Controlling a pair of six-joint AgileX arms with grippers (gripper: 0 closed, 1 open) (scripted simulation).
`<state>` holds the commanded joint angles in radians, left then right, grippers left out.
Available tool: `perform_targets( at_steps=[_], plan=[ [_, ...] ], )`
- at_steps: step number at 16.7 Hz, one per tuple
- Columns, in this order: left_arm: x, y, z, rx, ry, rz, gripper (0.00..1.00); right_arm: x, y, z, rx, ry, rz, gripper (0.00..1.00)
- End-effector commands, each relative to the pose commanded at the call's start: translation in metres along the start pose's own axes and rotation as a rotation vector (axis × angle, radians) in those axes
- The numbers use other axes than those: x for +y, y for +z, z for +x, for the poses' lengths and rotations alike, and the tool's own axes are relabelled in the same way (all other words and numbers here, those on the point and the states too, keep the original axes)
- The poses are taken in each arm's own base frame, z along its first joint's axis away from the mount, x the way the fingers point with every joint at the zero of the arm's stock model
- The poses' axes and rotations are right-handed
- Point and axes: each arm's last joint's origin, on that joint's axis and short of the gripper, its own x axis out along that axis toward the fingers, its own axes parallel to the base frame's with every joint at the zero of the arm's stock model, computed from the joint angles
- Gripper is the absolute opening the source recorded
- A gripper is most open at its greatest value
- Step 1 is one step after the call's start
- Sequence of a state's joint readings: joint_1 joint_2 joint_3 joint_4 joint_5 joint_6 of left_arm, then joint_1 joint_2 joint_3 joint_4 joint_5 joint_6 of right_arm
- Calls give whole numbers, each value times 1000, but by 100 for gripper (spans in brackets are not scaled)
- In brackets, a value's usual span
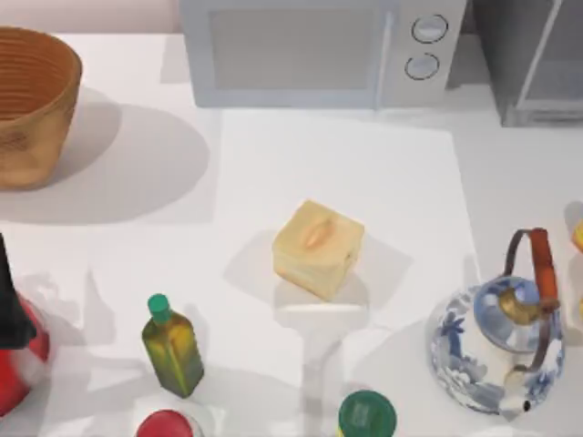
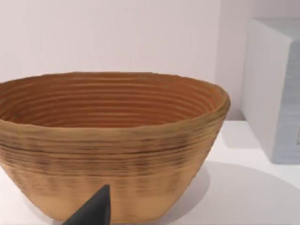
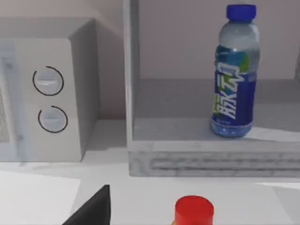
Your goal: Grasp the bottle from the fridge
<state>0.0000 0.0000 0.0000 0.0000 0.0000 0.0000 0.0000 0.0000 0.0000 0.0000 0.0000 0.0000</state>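
The bottle (image 3: 234, 75) has a blue cap and a blue and green label. It stands upright on the shelf inside the fridge (image 3: 140, 140), toward its right side. From above, the fridge (image 1: 537, 68) sits at the table's back right corner. One dark fingertip (image 3: 96, 208) of my right gripper shows low in the right wrist view, well short of the fridge and apart from the bottle. One dark fingertip (image 2: 96, 211) of my left gripper hangs just in front of the wicker basket (image 2: 112, 140). A dark part of my left arm (image 1: 7, 296) is at the left edge.
A white microwave (image 1: 319, 50) stands left of the fridge. A red-capped container (image 3: 193, 209) stands before the fridge. A yellow block (image 1: 317, 248) lies mid-table. An olive bottle (image 1: 173, 346), a red cap (image 1: 164, 423), a green cap (image 1: 367, 414) and a blue-white teapot (image 1: 496, 341) line the front.
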Motion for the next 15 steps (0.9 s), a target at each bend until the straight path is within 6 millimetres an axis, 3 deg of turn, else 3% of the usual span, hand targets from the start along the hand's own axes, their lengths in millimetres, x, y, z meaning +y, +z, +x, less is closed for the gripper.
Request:
perform_targets(
  at_steps=[7, 11, 15],
  plan=[
    [0, 0, 0, 0, 0, 0, 100, -5, 11, 9, -28, -2, -7, 100],
    [0, 0, 0, 0, 0, 0, 100, -16, 22, 30, -48, -8, -17, 100],
    [0, 0, 0, 0, 0, 0, 100, -36, 12, 59, -8, -9, -12, 100]
  ],
)
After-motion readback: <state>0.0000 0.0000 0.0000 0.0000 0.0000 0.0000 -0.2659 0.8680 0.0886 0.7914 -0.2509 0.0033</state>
